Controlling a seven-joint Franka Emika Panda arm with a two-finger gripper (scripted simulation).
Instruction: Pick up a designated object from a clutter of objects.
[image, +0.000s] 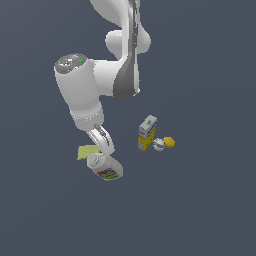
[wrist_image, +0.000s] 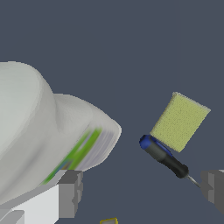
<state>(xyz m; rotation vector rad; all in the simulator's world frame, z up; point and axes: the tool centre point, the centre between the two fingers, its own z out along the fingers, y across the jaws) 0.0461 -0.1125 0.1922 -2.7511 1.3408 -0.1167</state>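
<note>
Dark floor, spread fingers (wrist_image: 140, 190) above screwdriver (wrist_image: 164, 156) beside yellow-green pad (wrist_image: 179, 121), white bottle (wrist_image: 48, 135) close.

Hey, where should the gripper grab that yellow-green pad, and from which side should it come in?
Probably from straight above, closing across two opposite edges of the yellow-green pad. It lies flat, so only its thin sides offer a hold. The screwdriver lies against one corner, so pick the edge pair clear of its handle. The white bottle sits close by; the gripper, open now, should keep its fingers off it.
</note>
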